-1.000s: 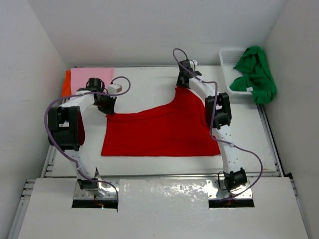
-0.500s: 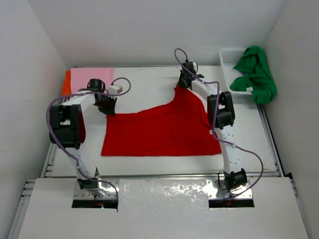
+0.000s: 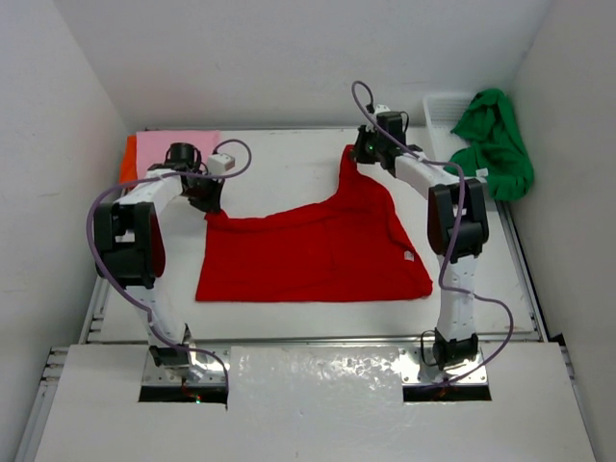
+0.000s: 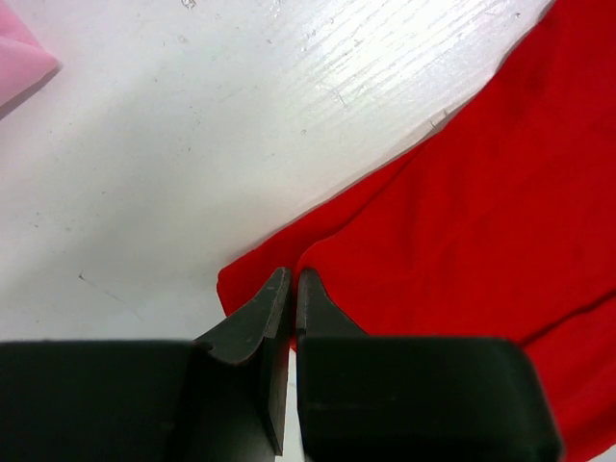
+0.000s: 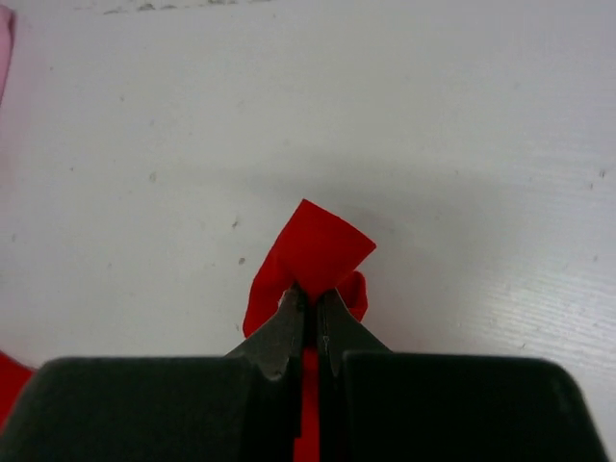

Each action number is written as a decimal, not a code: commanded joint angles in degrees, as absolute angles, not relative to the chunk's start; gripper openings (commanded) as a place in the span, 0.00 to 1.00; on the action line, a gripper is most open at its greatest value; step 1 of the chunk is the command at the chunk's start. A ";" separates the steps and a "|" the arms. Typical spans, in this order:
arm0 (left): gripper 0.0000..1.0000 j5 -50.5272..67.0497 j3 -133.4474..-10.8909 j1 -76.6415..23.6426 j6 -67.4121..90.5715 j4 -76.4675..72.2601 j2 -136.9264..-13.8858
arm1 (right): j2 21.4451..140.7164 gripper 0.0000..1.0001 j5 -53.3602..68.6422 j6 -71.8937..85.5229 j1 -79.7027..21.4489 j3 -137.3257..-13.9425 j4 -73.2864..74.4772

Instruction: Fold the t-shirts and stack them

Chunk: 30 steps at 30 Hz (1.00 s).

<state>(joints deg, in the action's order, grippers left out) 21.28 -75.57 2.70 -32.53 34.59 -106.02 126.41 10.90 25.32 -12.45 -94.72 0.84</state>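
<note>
Two tools, both closed on cloth.

- Left tool (image 4: 292, 279): jaws shut at the far-left corner of the red shirt (image 3: 318, 255), seemingly nipping its edge low against the worktop (image 3: 279, 168).
- Right tool (image 5: 310, 294): jaws shut on a small tuft at the red shirt's far-right corner; the tuft pokes out past the tips.
- Red shirt: spread mid-worktop, near edge flat and straight, far edge sagging between the two held corners.
- Pink shirt (image 3: 178, 146): folded, far-left of the red shirt, lying on the orange shirt (image 3: 128, 159), of which only a strip shows.
- Green shirt (image 3: 496, 144): far-right of the red shirt, bunched over the rim of the basket (image 3: 438, 106), unfolded.

Step in hand, as judged: third shirt of four, both far corners gripped for squaring up or a first fold.

Next move calls for: the left tool staying at its corner and soon opening, while the right tool brings its cloth down toward the near right and lets go. The left pinch looks shallow and may slip.
</note>
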 commanded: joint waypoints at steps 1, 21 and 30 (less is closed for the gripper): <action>0.00 22.24 -76.99 2.55 -32.78 34.19 -103.97 | 127.00 0.00 13.01 19.69 -13.62 -99.83 3.07; 0.00 25.83 -75.60 4.04 -34.62 35.15 -99.32 | 80.35 0.00 27.16 17.49 -6.86 -37.37 -22.24; 0.00 24.35 -67.86 4.13 -41.22 38.41 -95.28 | 68.47 0.00 22.77 18.90 -6.68 -23.91 -18.99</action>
<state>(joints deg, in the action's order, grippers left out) 24.40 -69.30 3.51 -37.91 37.74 -97.76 70.67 24.88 18.68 -6.57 -25.56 -18.04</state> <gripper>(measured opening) 0.018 0.003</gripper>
